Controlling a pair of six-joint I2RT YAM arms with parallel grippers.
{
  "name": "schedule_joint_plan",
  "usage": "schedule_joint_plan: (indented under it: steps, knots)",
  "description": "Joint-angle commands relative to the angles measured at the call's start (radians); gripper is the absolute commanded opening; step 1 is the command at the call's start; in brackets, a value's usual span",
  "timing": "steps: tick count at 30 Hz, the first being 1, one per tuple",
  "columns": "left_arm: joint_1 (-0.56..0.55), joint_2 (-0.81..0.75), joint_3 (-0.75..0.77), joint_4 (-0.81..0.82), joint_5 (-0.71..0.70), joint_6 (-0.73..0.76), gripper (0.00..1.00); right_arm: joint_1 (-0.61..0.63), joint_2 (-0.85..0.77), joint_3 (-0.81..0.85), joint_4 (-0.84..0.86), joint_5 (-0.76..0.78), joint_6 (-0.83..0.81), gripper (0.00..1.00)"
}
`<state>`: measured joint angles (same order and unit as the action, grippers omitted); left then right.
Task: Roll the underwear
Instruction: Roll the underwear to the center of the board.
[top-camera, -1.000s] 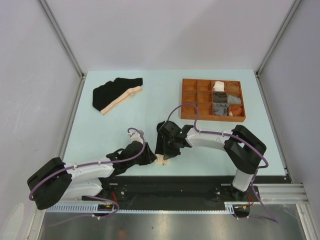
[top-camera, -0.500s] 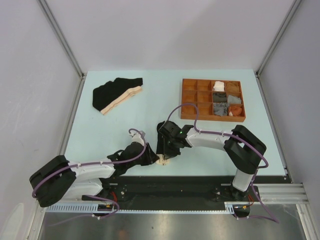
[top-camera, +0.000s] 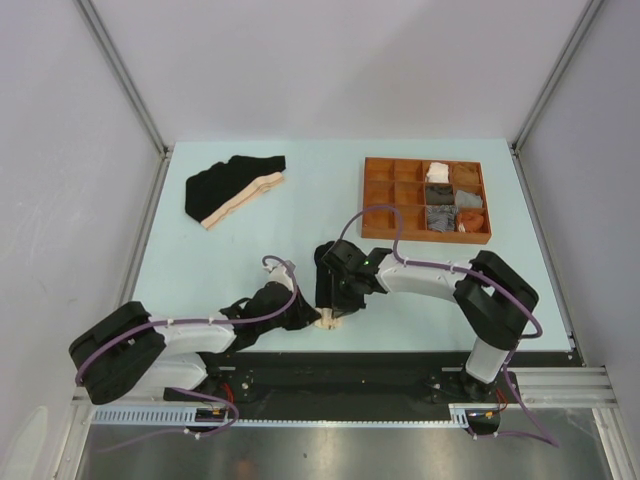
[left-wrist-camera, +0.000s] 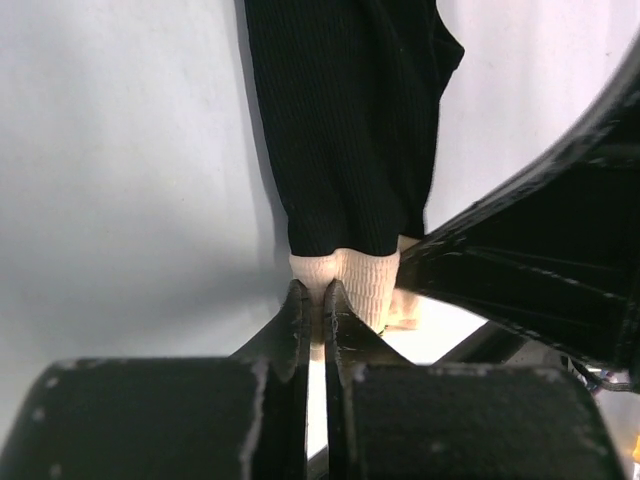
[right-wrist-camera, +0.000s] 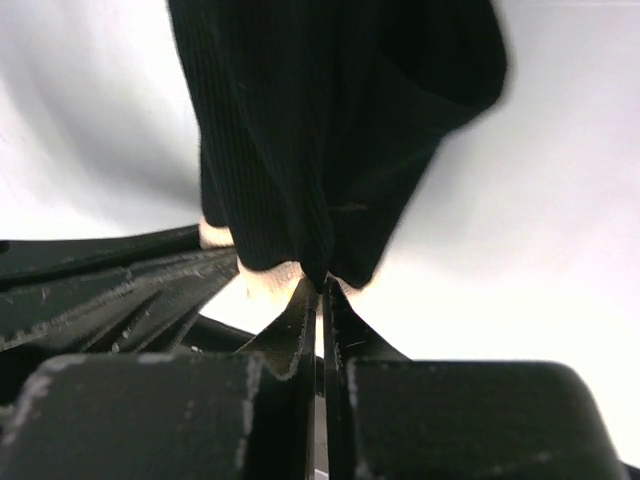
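One pair of underwear, a black brief with a beige waistband, lies folded between both grippers near the table's front middle. My left gripper is shut on the beige waistband's edge. My right gripper is shut on a fold of the black cloth just above the waistband. In the top view the left gripper and right gripper sit side by side, almost touching. A second black brief with a beige band lies flat at the back left.
A brown compartmented tray stands at the back right, with rolled cloths, grey, white and orange, in its right-hand cells. The table's front edge and the arm bases lie just in front of the grippers. Grey walls enclose the table.
My left gripper has closed onto the beige waistband. The left arm has shifted slightly right towards the right gripper, which keeps its hold on the black cloth.
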<state>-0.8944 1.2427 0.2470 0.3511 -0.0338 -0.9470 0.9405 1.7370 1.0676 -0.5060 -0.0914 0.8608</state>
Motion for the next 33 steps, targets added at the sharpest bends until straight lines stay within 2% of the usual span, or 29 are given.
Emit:
schedule_joint_plan:
  steps: [1, 10, 11, 12, 14, 17, 20, 23, 24, 28, 33]
  knots:
    - [-0.003, -0.005, 0.018, -0.092, -0.023, -0.018, 0.0, -0.026, -0.08, -0.006, -0.091, 0.068, -0.034, 0.0]
    - [-0.005, 0.024, 0.044, -0.101, -0.012, 0.005, 0.0, -0.028, -0.044, -0.008, -0.108, 0.062, -0.049, 0.0]
    - [-0.005, 0.024, 0.046, -0.098, -0.011, 0.007, 0.0, -0.029, -0.048, -0.006, -0.103, 0.058, -0.052, 0.05]
    - [-0.005, 0.029, 0.046, -0.1, -0.008, 0.005, 0.0, -0.037, -0.053, -0.006, -0.097, 0.041, -0.063, 0.25]
    - [-0.005, 0.031, 0.046, -0.1, -0.005, 0.005, 0.0, -0.054, -0.1, -0.006, -0.091, 0.033, -0.069, 0.51]
    - [-0.005, 0.027, 0.049, -0.11, -0.006, 0.005, 0.0, -0.097, -0.19, -0.006, -0.074, 0.039, -0.1, 0.62]
    - [-0.005, 0.021, 0.046, -0.11, -0.011, 0.007, 0.0, -0.124, -0.235, -0.006, 0.012, 0.036, -0.155, 0.62]
    - [-0.005, 0.027, 0.051, -0.109, -0.006, 0.008, 0.0, -0.163, -0.238, -0.006, 0.139, -0.013, -0.192, 0.45]
    - [-0.005, 0.032, 0.052, -0.11, -0.008, 0.01, 0.0, -0.175, -0.22, 0.0, 0.171, -0.071, -0.197, 0.37]
    - [-0.005, 0.029, 0.054, -0.119, -0.009, 0.008, 0.0, -0.192, -0.131, 0.035, 0.326, -0.183, -0.216, 0.33]
    - [-0.005, 0.027, 0.058, -0.13, -0.017, 0.008, 0.0, -0.193, 0.007, 0.072, 0.369, -0.242, -0.212, 0.26]
